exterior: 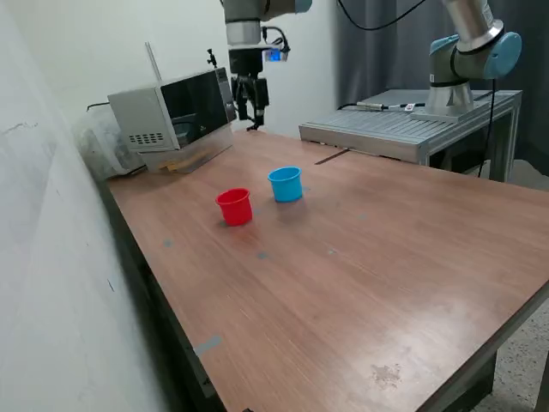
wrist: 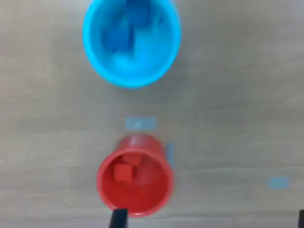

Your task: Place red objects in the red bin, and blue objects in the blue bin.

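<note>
Cups: red cup (exterior: 234, 207) and light-blue cup (exterior: 286, 184) stand side by side on the brown table (exterior: 386, 283), close but not touching.
Red cubes: wrist view shows red cubes (wrist: 126, 169) lying inside the red cup; it looks like two, one partly behind the other, but the picture is blurry.
Blue cubes: dark-blue cubes (wrist: 127, 28) lie inside the light-blue cup, also blurry, about two.
Loose cubes: none can be seen on the table in either view.
Claw: gripper (exterior: 250, 110) hangs high above the far edge of the table, next to the microwave (exterior: 171, 112). It carries nothing that can be seen. Its fingers are spread wide open.
Which way: both cups sit below the claw and toward the near side of the table; the red cup lies nearer the exterior view's left.
How far along: sorting looks done, since every cube seems to be in its matching cup.
Writing: no words or brand names can be read anywhere.
</note>
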